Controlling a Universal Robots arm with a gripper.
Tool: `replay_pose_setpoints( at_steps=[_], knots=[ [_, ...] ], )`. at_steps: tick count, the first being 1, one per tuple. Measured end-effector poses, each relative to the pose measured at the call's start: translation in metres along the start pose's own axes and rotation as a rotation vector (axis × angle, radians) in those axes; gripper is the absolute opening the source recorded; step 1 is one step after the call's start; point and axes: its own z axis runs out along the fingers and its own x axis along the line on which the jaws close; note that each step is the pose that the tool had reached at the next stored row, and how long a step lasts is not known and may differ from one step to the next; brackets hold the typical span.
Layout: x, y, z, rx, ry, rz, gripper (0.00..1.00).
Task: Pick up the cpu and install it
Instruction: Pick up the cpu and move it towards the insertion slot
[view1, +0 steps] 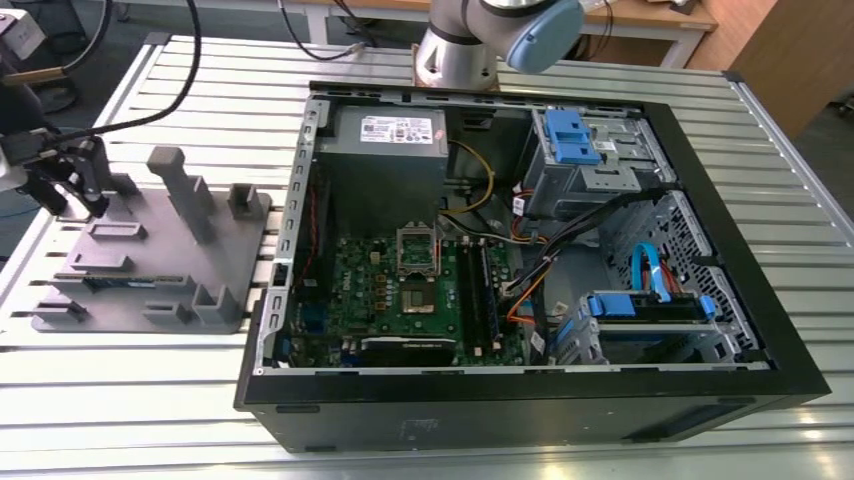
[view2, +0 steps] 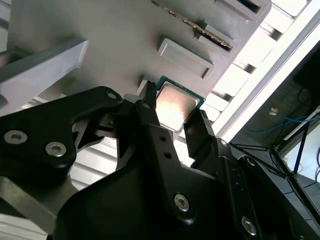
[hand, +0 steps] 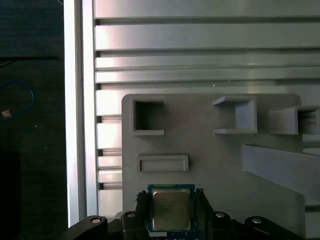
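The cpu (hand: 171, 209) is held flat with its pale metal top up, above the edge of a gray plastic holder plate (hand: 210, 165). In both wrist views it sits between the two black fingers (hand: 142, 200) of the gripper (hand: 171, 196). The jaws are closed in on two opposite edges of the chip, gripping it. The chip is lifted off the plate. In the second wrist view its green border (view2: 165, 80) shows along the side away from the gripper (view2: 173, 110).

Just past the chip, the plate has a shallow rectangular recess (hand: 162, 162), and farther on square pockets (hand: 148, 116) and raised blocks.

In the exterior view the gripper (view1: 76, 200) hangs over the far left corner of the plate (view1: 147, 260), which lies on a slatted metal table (view1: 160, 400). To the exterior view's right, well apart, an open computer case (view1: 534, 400) lies on its side. Its green board (view1: 387, 300) carries a dark framed socket (view1: 418, 255).
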Motion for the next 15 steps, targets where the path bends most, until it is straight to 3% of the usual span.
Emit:
replay_pose_setpoints(
  at_steps=[4, 15],
  knots=[
    [-0.0003, 0.0003, -0.008, -0.0002, 0.0, 0.0, 0.47],
    [-0.0004, 0.0004, -0.0092, -0.0002, 0.0, 0.0, 0.47]
  ],
)
